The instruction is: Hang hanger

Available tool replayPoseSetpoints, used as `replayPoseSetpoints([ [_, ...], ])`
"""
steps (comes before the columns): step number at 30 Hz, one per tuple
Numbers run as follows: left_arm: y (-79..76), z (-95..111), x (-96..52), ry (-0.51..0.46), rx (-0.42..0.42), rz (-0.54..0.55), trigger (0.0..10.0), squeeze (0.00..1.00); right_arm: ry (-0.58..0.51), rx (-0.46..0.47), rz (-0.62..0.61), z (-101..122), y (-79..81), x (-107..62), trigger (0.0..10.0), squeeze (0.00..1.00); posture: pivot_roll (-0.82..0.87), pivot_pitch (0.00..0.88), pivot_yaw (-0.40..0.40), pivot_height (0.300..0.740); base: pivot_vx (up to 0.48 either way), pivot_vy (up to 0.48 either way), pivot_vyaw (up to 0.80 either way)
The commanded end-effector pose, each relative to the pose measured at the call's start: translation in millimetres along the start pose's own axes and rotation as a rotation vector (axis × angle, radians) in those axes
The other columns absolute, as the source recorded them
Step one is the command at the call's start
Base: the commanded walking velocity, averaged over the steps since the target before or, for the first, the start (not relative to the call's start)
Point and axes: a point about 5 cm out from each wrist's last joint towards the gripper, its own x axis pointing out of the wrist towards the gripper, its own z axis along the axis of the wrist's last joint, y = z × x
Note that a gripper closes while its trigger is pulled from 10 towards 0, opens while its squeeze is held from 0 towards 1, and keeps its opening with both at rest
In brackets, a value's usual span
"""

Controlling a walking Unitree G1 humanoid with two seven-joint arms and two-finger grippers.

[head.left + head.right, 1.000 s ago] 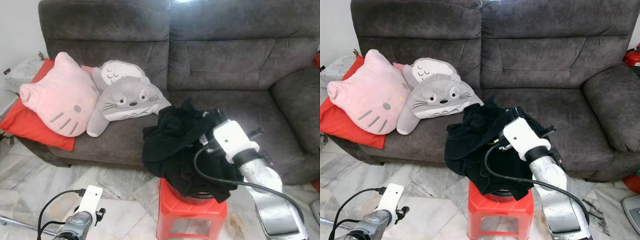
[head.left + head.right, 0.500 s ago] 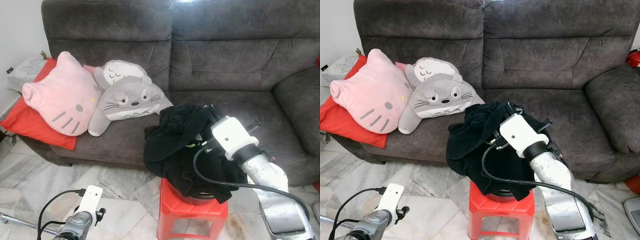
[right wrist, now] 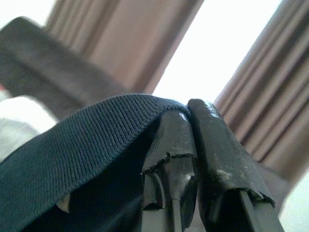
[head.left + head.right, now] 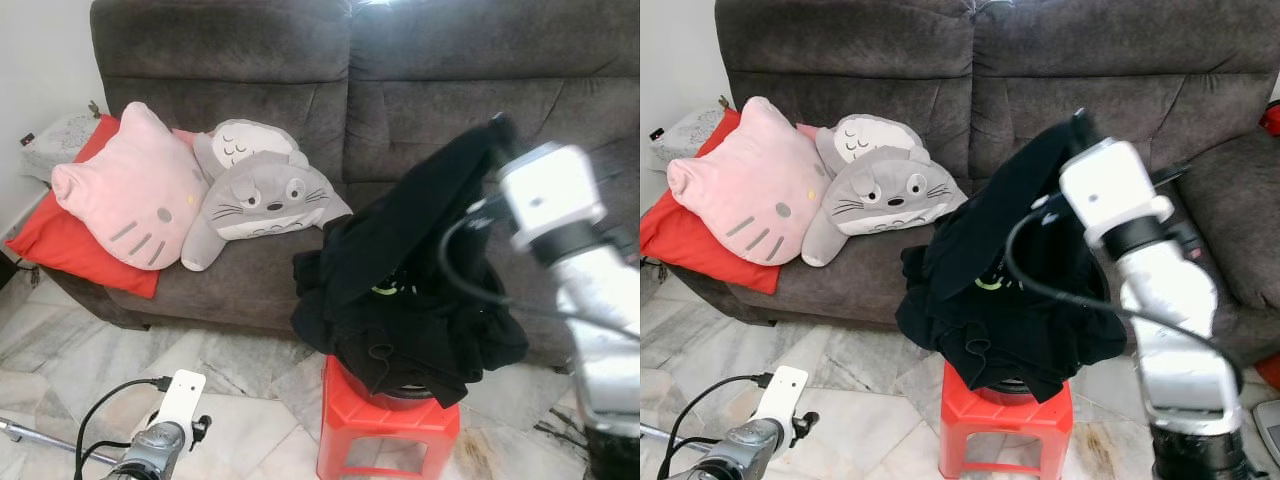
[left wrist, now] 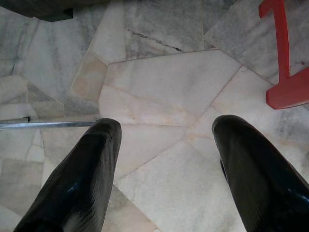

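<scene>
A heap of black clothing (image 4: pixel 400 320) lies on a red plastic stool (image 4: pixel 385 432) in front of the sofa. My right gripper (image 4: pixel 497 126) is raised above the heap, level with the sofa's backrest. It is shut on a fold of the black garment (image 3: pixel 96 140), which hangs stretched from the fingertips (image 3: pixel 169 140) down to the pile. No hanger can be made out among the fabric. My left gripper (image 5: pixel 166 164) hangs low at the left, open, over the marble floor (image 5: pixel 159 96) with nothing between its fingers (image 5: pixel 82 179).
A dark grey sofa (image 4: pixel 430 90) fills the back. On its left seat lie a pink cat cushion (image 4: pixel 125 195), a grey plush (image 4: pixel 265 195) and a red cushion (image 4: pixel 60 240). A thin metal rod (image 5: pixel 48 124) lies on the floor near the left gripper.
My right arm has risen from the pile to backrest height, pulling a length of the black garment up with it. The left arm has stayed put; the camera has shifted slightly.
</scene>
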Motion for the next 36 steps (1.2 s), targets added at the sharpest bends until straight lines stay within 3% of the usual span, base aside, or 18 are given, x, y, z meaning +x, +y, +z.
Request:
replayPoseSetpoints([
  [1, 3.3, 1.5, 0.1, 0.001, 0.009, 0.006, 10.0, 0.00, -0.045, 0.009, -0.032, 10.7, -12.0, 1.0, 0.0, 0.00, -0.26, 0.007, 0.086, 0.740, 0.000, 0.000, 0.00],
  [7, 2.2, 3.0, 0.3, -0.001, 0.005, 0.005, 10.0, 0.00, -0.103, 0.000, -0.054, 26.7, -46.0, 9.2, 0.0, 0.00, -0.26, 0.003, 0.087, 0.740, 0.000, 0.000, 0.00],
  [9, 2.2, 3.2, 0.4, -0.002, 0.004, 0.005, 10.0, 0.00, -0.108, -0.003, -0.044, 27.9, -48.6, 9.7, 0.0, 0.00, -0.27, 0.002, 0.087, 0.740, 0.000, 0.000, 0.00],
  [14, 2.1, 3.6, 0.4, -0.003, 0.002, 0.007, 10.0, 0.00, -0.149, -0.028, 0.120, 37.3, -48.1, 11.4, 0.0, 0.00, -0.26, 0.000, 0.089, 0.740, 0.000, 0.000, 0.00],
  [18, 1.9, 3.8, 0.5, -0.004, 0.000, 0.007, 10.0, 0.00, -0.192, 0.021, 0.408, 44.9, -17.4, 4.7, 0.0, 0.00, -0.26, 0.000, 0.088, 0.740, 0.000, 0.000, 0.00],
  [19, 1.9, 3.8, 0.5, -0.003, -0.002, 0.008, 10.0, 0.00, -0.189, 0.055, 0.573, 44.3, 4.5, -3.6, 0.0, 0.00, -0.26, 0.000, 0.088, 0.740, 0.000, 0.000, 0.00],
  [25, 1.9, 2.9, 0.4, 0.003, 0.003, 0.004, 10.0, 0.00, -0.074, 0.137, 0.973, 26.3, 60.7, -38.8, 0.0, 0.00, -0.25, 0.000, 0.086, 0.740, 0.000, 0.000, 0.00],
  [28, 2.0, 2.6, 0.4, 0.005, 0.004, 0.003, 10.0, 0.00, -0.036, 0.169, 1.101, 20.2, 79.4, -54.0, 0.0, 0.00, -0.25, 0.000, 0.086, 0.740, 0.000, 0.000, 0.00],
  [30, 2.0, 2.5, 0.4, 0.005, 0.004, 0.003, 10.0, 0.00, -0.015, 0.166, 1.132, 15.9, 83.7, -58.4, 0.0, 0.00, -0.25, 0.000, 0.086, 0.740, 0.000, 0.000, 0.00],
  [33, 2.3, 2.1, 0.3, 0.008, 0.005, 0.001, 10.0, 0.00, 0.074, 0.099, 1.141, -1.5, 87.6, -61.6, 0.0, 0.00, -0.25, 0.006, 0.085, 0.740, 0.000, 0.000, 0.00],
  [34, 2.4, 2.0, 0.3, 0.009, 0.008, 0.000, 10.0, 0.00, 0.147, 0.018, 1.166, -13.7, 88.7, -65.2, 0.0, 0.00, -0.25, 0.009, 0.088, 0.740, 0.000, 0.000, 0.00],
  [36, 2.6, 1.9, 0.3, 0.010, 0.009, -0.001, 10.0, 0.00, 0.213, -0.056, 1.183, -25.6, 89.3, -68.8, 0.0, 0.00, -0.25, 0.010, 0.089, 0.740, 0.000, 0.000, 0.00],
])
